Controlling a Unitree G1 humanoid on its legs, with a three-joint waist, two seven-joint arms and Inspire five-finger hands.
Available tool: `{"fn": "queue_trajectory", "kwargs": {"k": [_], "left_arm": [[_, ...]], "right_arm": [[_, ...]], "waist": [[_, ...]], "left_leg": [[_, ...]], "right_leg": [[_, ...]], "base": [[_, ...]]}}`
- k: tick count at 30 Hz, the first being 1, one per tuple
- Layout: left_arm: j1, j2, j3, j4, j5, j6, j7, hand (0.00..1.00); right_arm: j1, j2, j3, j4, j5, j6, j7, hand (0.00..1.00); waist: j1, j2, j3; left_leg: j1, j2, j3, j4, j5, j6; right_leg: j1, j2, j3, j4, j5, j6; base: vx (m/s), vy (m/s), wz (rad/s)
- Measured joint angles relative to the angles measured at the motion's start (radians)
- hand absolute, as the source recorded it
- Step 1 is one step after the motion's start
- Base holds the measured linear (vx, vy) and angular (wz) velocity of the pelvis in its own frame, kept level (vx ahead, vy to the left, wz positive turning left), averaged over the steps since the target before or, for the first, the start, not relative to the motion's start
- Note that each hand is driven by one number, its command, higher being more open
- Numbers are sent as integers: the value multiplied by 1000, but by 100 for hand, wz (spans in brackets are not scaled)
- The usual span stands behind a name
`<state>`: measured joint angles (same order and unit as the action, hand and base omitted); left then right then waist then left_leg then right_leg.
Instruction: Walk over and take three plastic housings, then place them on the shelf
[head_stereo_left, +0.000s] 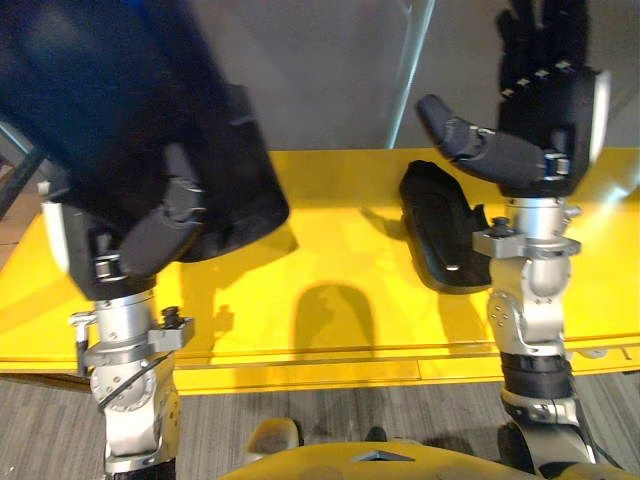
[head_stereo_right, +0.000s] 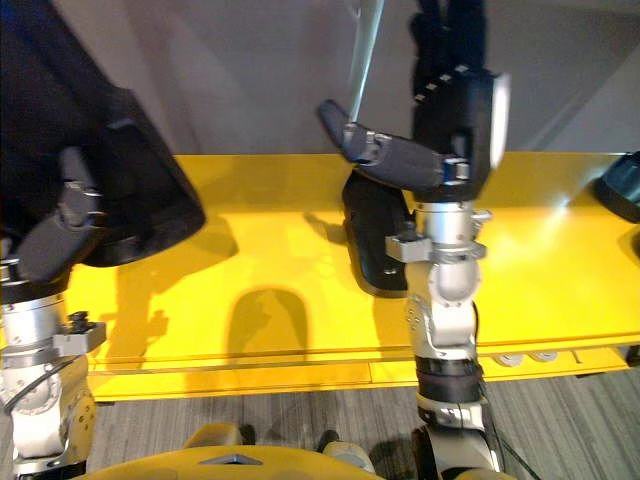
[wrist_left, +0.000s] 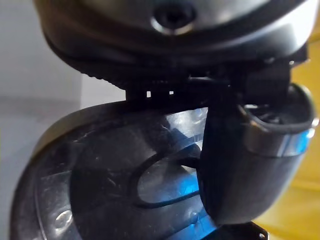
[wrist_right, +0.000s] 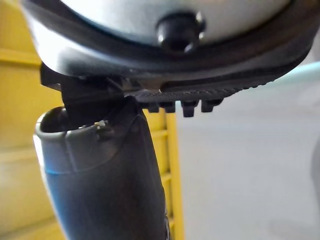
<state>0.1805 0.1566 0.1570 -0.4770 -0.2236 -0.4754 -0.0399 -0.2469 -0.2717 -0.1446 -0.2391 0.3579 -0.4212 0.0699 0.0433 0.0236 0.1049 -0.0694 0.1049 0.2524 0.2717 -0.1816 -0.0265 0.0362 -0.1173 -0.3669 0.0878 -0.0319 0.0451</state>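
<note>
Two glossy black curved housings: first housing (head_stereo_left: 240, 185) at 9 o'clock, left hand (head_stereo_left: 152, 238) fingers grasping it; second housing (head_stereo_left: 436, 228) flat on yellow shelf (head_stereo_left: 330, 250), 3 o'clock. Right hand (head_stereo_left: 545, 105) fingers straight, released.

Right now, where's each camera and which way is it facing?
Left eye: head, looking down at shelf; left hand grips housing, right hand open beside second housing.
Right eye: head too, same scene.
Left wrist: along left hand, thumb across housing.
Right wrist: along right hand, shelf beyond.
Left eye, left wrist share housing.
</note>
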Motion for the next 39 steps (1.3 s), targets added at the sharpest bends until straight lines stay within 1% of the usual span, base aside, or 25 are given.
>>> {"fn": "queue_trajectory", "kwargs": {"k": [1,2,4,6,7,9,10,11,12,15,17,22,24,27,29,30,32,34,37,39], "left_arm": [[-10,2,-8,0,0,21,-9,0],[-25,5,-21,2,1,62,-12,0],[-23,14,-20,7,1,135,-18,0],[-11,27,-21,63,-1,243,-51,0],[-6,31,-21,79,-5,273,-63,0],[20,57,-13,127,-18,388,-113,0],[22,62,-13,141,-18,417,-124,0],[23,68,-13,172,-19,471,-144,0],[24,73,-13,199,-22,512,-154,0],[24,80,-13,251,-45,574,-158,0],[22,82,-12,262,-59,601,-167,0],[11,85,-24,302,-87,634,-191,0],[6,85,-27,333,-89,641,-194,0],[-14,85,-42,366,-90,672,-184,0],[-27,85,-44,368,-89,678,-180,0],[-28,85,-45,370,-88,681,-176,100],[-34,85,-47,371,-88,696,-171,100],[-48,86,-60,383,-93,697,-159,100],[-67,86,-78,406,-89,697,-128,100],[-75,86,-94,410,-79,696,-92,100]], "right_arm": [[15,0,-17,-1,-1,1,-7,100],[45,-1,-47,-18,-4,0,-15,100],[88,0,-86,-63,-39,-3,-17,100],[136,0,-108,-114,-40,-3,-11,100],[146,0,-111,-129,-39,-4,-9,100],[167,0,-114,-173,-43,-9,7,100],[171,0,-114,-180,-56,-10,9,100],[188,0,-115,-189,-80,-10,11,100],[206,0,-110,-190,-80,-9,14,100],[240,0,-107,-189,-79,-2,13,100],[253,0,-106,-189,-77,1,13,100],[270,0,-80,-187,-77,1,15,100],[275,0,-63,-178,-77,2,21,100],[274,0,-55,-156,-76,3,30,100],[274,0,-46,-151,-76,5,31,100],[273,0,-34,-151,-75,7,33,100],[273,0,-24,-151,-74,12,35,100],[273,0,-20,-149,-69,24,37,100],[267,0,-1,-145,-67,38,39,100],[267,0,18,-144,-67,41,38,100]], "waist": [[-5,-1,0],[-17,1,-2],[-23,6,-3],[-33,9,-6],[-36,12,-8],[-51,13,-12],[-52,13,-12],[-54,13,-12],[-59,12,-13],[-73,12,-12],[-77,13,-14],[-78,12,-20],[-81,11,-26],[-78,11,-30],[-75,10,-32],[-77,11,-34],[-77,9,-37],[-75,7,-43],[-73,3,-50],[-74,1,-51]], "left_leg": [[8,-12,7,-17,18,9],[9,-32,-7,-32,29,9],[20,-46,-5,-50,36,17],[75,-59,0,-96,46,17],[88,-61,1,-112,48,18],[120,-65,17,-158,62,17],[122,-65,24,-162,63,17],[131,-68,34,-179,70,16],[135,-70,40,-190,75,16],[145,-75,54,-210,86,14],[153,-76,61,-223,94,14],[149,-78,74,-230,105,12],[150,-80,75,-246,116,13],[149,-82,77,-262,129,14],[149,-82,78,-264,132,14],[149,-83,79,-270,136,15],[150,-84,78,-277,141,15],[150,-84,79,-277,142,15],[150,-85,78,-279,145,16],[150,-86,77,-282,148,18]], "right_leg": [[1,-8,-4,0,0,1],[4,-22,-14,-4,-2,3],[6,-34,-15,-6,-1,4],[38,-40,-11,-8,0,6],[43,-39,-9,-8,0,6],[42,-38,10,-7,1,7],[39,-38,16,-8,2,9],[37,-38,24,-12,3,10],[37,-37,33,-22,6,15],[39,-37,48,-41,12,24],[38,-36,57,-41,13,25],[35,-34,70,-60,24,34],[34,-32,70,-68,32,33],[34,-29,72,-81,45,32],[34,-28,72,-87,51,32],[34,-28,72,-89,52,32],[33,-28,72,-89,53,33],[33,-28,71,-90,54,32],[33,-28,71,-90,56,32],[33,-28,72,-92,59,33]], "base": [[73,45,44],[57,83,23],[50,89,8],[59,64,-7],[54,48,-10],[11,32,-21],[-23,18,-31],[-37,8,-25],[-39,5,-22],[-59,-2,-16],[-77,-8,-13],[-69,-5,-8],[-69,-3,-1],[-53,2,-1],[-26,3,1],[0,0,0],[0,0,0],[-1,4,2],[0,6,2],[-19,6,0]]}}
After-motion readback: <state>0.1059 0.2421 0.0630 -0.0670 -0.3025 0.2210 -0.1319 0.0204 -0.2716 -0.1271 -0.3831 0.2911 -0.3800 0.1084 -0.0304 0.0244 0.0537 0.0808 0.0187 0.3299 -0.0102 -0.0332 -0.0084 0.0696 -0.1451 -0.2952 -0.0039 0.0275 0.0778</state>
